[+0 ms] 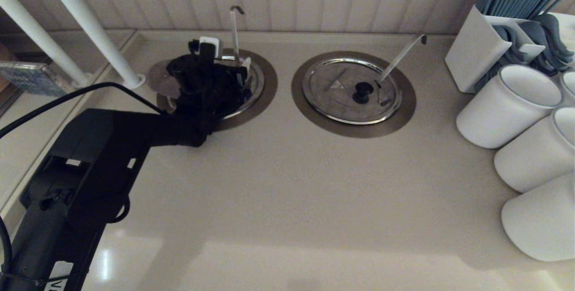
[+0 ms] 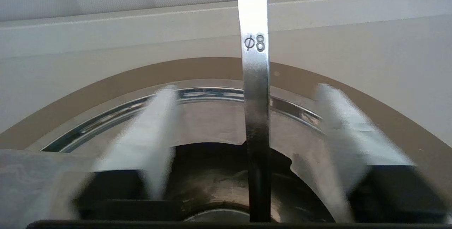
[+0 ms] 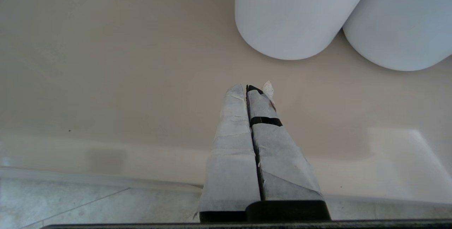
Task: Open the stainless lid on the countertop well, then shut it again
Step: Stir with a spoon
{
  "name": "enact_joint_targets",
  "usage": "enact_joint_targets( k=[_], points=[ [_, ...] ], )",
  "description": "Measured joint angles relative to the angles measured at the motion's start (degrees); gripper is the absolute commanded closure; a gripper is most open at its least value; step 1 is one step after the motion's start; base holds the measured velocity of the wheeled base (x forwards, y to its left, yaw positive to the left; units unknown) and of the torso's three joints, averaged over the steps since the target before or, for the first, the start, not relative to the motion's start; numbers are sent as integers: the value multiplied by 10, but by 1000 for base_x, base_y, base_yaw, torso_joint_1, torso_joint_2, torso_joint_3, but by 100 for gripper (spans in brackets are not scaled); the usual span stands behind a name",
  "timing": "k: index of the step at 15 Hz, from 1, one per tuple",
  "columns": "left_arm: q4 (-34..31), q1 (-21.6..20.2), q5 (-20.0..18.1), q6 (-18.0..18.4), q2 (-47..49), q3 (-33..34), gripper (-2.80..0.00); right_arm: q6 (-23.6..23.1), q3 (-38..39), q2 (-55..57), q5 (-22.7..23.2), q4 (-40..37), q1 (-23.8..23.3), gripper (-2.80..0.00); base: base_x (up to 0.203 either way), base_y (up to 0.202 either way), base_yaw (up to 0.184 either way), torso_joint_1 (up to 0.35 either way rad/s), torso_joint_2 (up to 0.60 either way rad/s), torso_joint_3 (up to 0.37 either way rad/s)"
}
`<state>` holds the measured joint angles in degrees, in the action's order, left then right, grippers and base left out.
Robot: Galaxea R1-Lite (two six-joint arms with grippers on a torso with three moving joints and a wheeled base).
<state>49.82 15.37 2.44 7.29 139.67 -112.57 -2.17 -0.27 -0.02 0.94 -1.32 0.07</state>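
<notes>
Here the black left gripper [image 1: 233,73] hovers over the left-hand countertop well [image 2: 106,80] with its bronze-grey ring, its taped fingers [image 2: 148,130] spread apart either side of the upright steel ladle handle [image 2: 255,80]. The round stainless lid [image 2: 212,123] lies beneath, part folded open over the dark hole. The right gripper [image 3: 251,89], fingers pressed together, hangs near two white cylindrical cups [image 3: 296,13].

The left gripper [image 1: 211,73] is positioned over the left well [image 1: 265,91], beside an upright ladle handle [image 1: 234,28]. The twin lid [image 1: 346,91] is seated closed. White cups [image 1: 507,102] are grouped at right.
</notes>
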Motion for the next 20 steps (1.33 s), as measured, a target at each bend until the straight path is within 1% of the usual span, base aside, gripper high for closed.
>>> enact_joint_targets(
  k=[8,13,16,20],
  points=[
    [-9,-1,-3,-3,0,0,0,0,0,0,0,0,0,0,0,0,0,0,0,0],
    [-5,-1,0,-6,-2,1,0,0,0,0,0,0,0,0,0,0,0,0,0,0],
    [7,2,13,-26,-14,16,0,0,0,0,0,0,0,0,0,0,0,0,0,0],
    [-2,8,26,-27,-53,44,0,0,0,0,0,0,0,0,0,0,0,0,0,0]
  ],
)
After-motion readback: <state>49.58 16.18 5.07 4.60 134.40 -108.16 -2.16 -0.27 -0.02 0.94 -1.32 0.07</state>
